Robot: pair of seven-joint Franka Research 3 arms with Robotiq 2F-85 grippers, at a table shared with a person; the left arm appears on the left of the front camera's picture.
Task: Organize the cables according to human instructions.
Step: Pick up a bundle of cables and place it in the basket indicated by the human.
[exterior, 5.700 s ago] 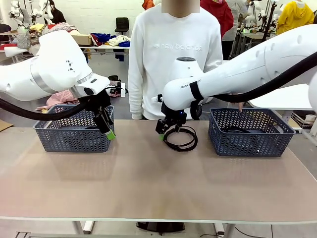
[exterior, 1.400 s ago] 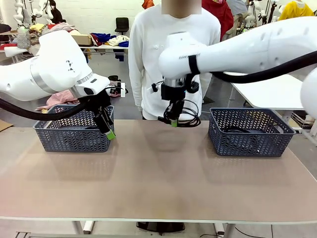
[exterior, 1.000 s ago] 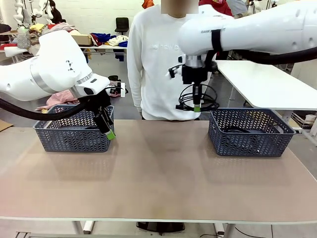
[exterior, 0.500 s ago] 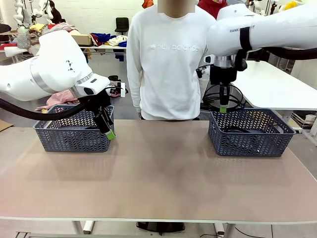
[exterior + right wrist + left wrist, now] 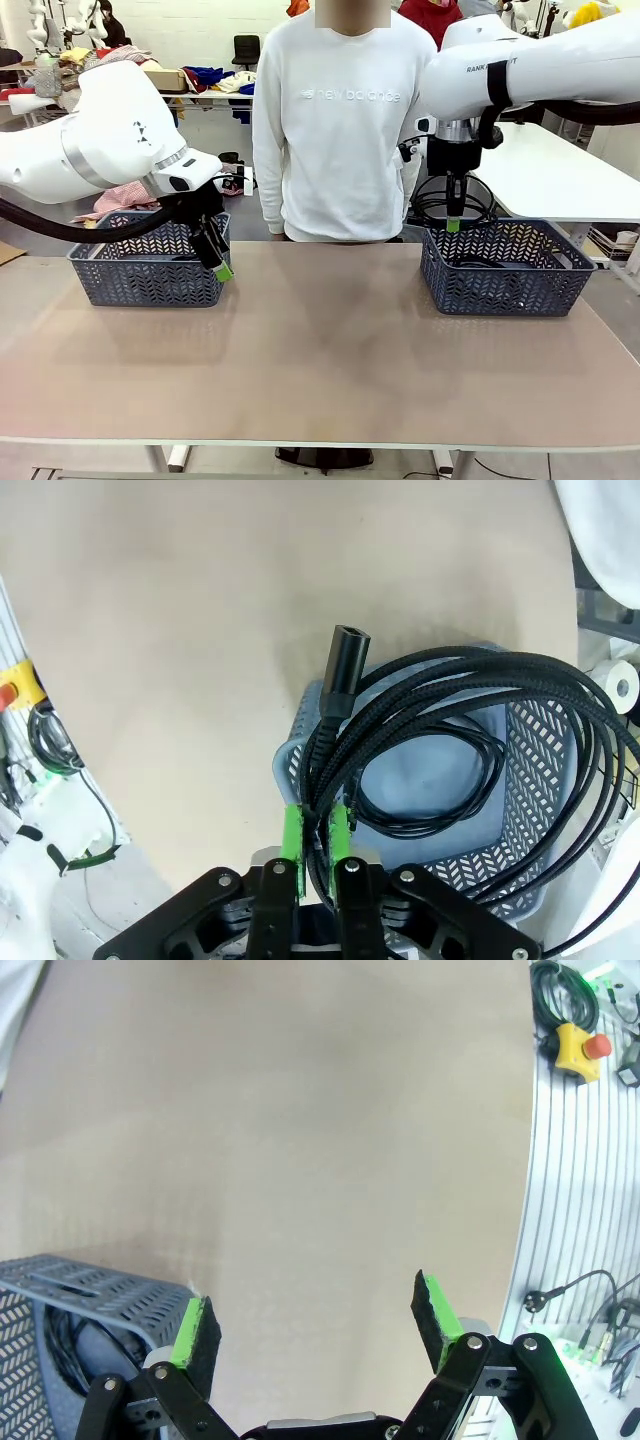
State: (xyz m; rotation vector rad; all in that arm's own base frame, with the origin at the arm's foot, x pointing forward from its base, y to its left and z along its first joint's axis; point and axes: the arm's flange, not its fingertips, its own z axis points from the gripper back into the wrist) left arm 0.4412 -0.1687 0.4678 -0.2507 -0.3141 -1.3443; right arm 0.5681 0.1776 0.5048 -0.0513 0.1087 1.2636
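We have carried the cable (image 5: 452,198), pinched tight in our right gripper (image 5: 453,224), from the table's middle to over the right basket (image 5: 505,290); drop it next. Our left gripper (image 5: 222,270) waits wide apart.

The setting is a robotics lab or test workshop. Two white robot arms (image 5: 110,150) work at a plain beige table (image 5: 320,370) mounted on a slotted aluminium frame (image 5: 580,1160). A yellow emergency-stop button (image 5: 580,1048) sits on that frame. Further white worktables (image 5: 560,175) stand behind, and piled clothing (image 5: 215,78) covers a rear bench.
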